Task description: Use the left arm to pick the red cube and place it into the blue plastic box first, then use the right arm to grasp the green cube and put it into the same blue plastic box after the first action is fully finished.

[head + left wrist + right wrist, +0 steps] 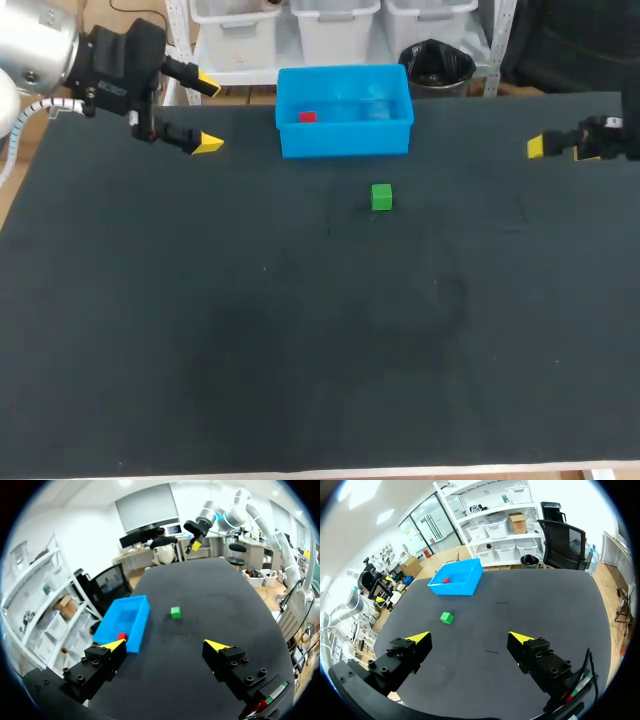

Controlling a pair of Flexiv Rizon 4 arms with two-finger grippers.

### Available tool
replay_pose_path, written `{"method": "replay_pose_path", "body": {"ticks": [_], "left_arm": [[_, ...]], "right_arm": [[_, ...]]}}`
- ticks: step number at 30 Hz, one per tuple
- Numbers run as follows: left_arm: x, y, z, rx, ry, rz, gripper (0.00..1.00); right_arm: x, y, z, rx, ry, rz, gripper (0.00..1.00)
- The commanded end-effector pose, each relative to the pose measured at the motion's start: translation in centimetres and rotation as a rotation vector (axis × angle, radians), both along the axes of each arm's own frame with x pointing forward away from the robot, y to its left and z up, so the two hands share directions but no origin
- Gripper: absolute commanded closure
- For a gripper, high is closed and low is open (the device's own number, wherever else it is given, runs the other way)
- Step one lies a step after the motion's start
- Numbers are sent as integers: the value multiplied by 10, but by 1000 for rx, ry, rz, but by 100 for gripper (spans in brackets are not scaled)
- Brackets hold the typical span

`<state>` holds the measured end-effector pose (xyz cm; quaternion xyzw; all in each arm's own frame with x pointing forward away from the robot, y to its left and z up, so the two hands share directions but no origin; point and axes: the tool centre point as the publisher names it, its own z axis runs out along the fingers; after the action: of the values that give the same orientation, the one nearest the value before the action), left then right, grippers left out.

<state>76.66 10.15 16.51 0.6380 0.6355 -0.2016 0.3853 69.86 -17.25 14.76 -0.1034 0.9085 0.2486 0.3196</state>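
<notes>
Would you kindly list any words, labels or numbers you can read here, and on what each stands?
No text can be read.
White print on the black body of the left pincer: too blurred to read.
The red cube, green cube and blue box show no markings.

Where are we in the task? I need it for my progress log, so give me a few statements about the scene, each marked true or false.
1. The red cube lies inside the blue plastic box. True.
2. The green cube is in the box too. False: it sits on the table, apart from the box.
3. The left gripper holds the red cube. False: it is open and empty, beside the box.
4. The right gripper is open and away from the green cube. True.
</notes>
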Motion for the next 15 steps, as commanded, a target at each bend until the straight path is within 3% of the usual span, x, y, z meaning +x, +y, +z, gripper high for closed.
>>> {"method": "replay_pose_path", "body": {"ticks": [1,15], "left_arm": [[1,1,0,-2,-2,-3,0],[1,1,0,-2,-2,-3,0]], "right_arm": [[23,29,-1,-70,52,-18,0],[64,102,1,-308,219,-17,0]]}}
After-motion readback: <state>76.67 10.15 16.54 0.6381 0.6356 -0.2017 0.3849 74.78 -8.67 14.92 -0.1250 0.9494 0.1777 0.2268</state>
